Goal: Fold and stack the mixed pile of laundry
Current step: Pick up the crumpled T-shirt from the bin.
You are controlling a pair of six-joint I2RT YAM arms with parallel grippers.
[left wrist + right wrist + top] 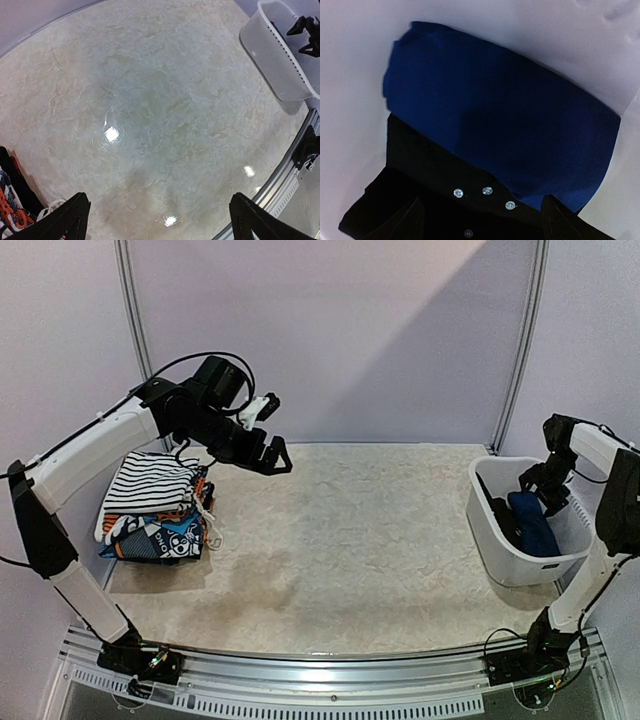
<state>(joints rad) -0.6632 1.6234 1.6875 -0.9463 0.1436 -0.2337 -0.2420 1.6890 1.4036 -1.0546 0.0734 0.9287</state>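
A folded stack lies at the table's left, with a black-and-white striped garment (pixel 150 483) on top of a blue cartoon-print one (pixel 160 537). Its edge shows in the left wrist view (pixel 11 202). My left gripper (pixel 270 455) hangs open above the bare table to the right of the stack, with nothing between its fingers (pixel 67 217). The rest of the pile is in the white tub (pixel 500 565): a navy blue garment (pixel 510 125) lying over a black buttoned garment (pixel 430 175). My right gripper (pixel 482 222) is down inside the tub, open, its fingers (pixel 562 220) standing either side of the black cloth's buttoned part.
The marbled tabletop (pixel 350 540) stretches between the stack and the tub. A metal rail (pixel 330 680) runs along the near edge. Pale walls with upright poles (pixel 135 310) close off the back. The tub's rim (pixel 265 30) shows in the left wrist view.
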